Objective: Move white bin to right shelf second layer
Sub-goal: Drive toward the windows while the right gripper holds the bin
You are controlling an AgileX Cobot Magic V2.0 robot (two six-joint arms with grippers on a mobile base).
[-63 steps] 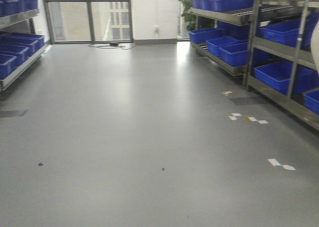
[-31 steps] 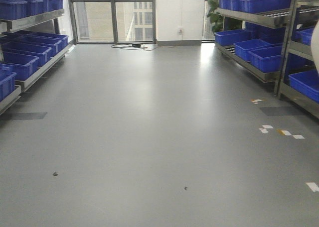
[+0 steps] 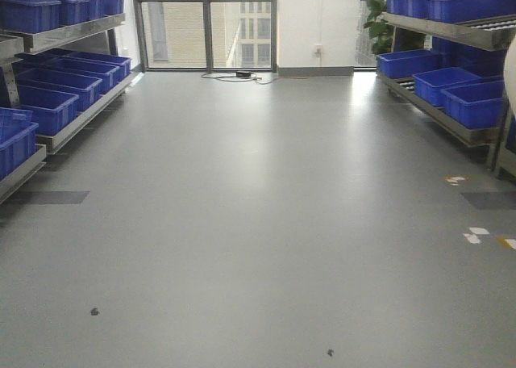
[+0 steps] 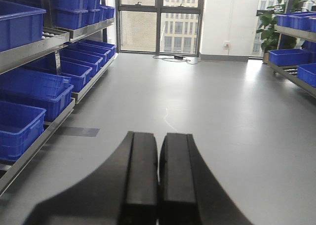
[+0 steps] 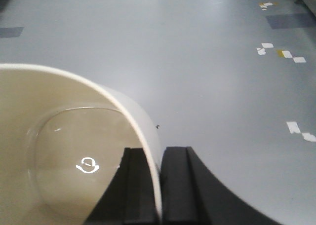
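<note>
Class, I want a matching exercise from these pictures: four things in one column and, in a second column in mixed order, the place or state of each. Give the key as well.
Column one
1. white bin
2. left pincer
3. blue crates
4. potted plant

Column two
A. standing on steel racks along both sides of the aisle
B. shut, holding nothing
C. beside the windows at the far end
D. gripped by its wall in the right pincer

Pairs: 1-D, 2-B, 3-A, 4-C

Crates [image 3: 48, 108] on racks [image 3: 71, 34] left, right; floor [image 3: 258, 215] between
</note>
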